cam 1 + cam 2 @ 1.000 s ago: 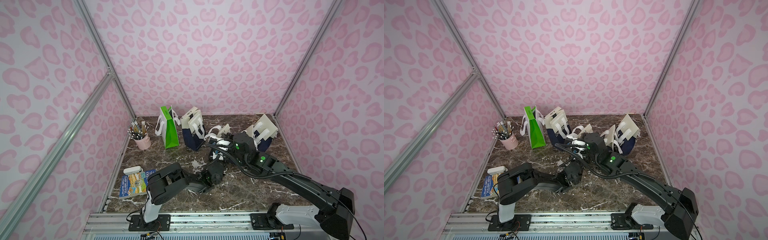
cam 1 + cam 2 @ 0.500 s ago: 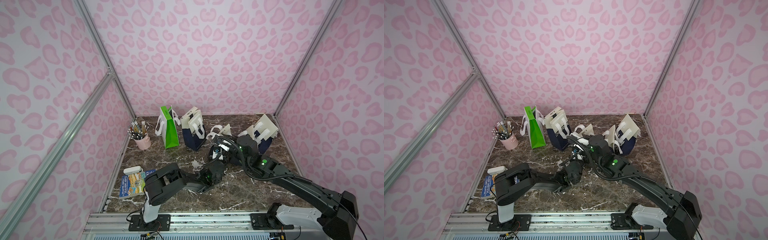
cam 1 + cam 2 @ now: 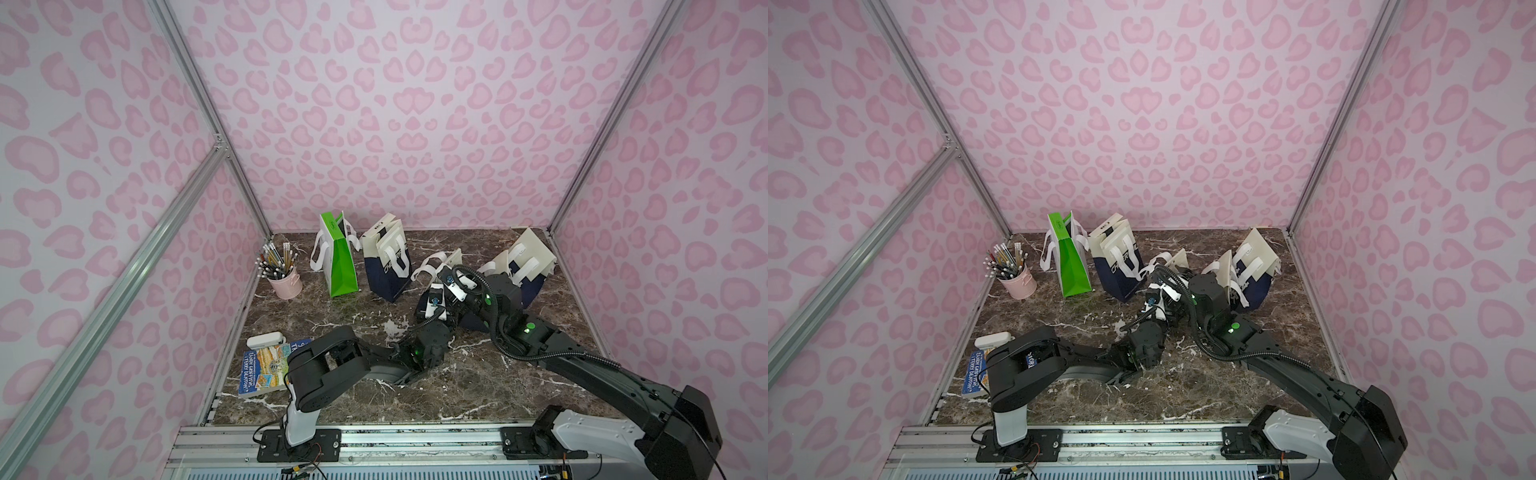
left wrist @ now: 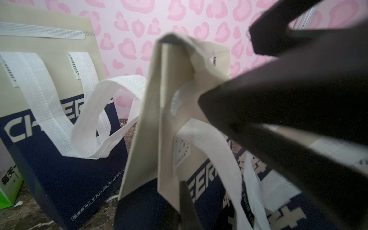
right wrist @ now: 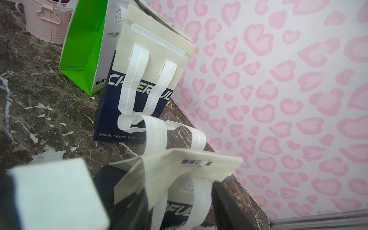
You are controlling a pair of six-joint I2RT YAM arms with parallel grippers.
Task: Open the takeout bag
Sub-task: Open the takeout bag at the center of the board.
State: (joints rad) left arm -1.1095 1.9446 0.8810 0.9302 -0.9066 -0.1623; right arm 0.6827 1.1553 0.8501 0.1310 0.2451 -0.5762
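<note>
Left claw (image 3: 435, 294) clenched on takeout bag (image 5: 189, 164) — right claw (image 5: 137, 177) released, straddling its rim.

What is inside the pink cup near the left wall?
Many pencils stand in the pink cup, ends sticking out above its rim. The cup's bottom and the pencils' lower parts are covered by its wall.

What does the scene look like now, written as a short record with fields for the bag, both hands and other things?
middle bag: navy and cream, white handles, between both hands
left hand: shut on the middle bag's side edge
right hand: open, the bag's top rim between its fingers
other bags: green bag, upright navy bag, corner navy bag
also: pencil cup, book
</note>
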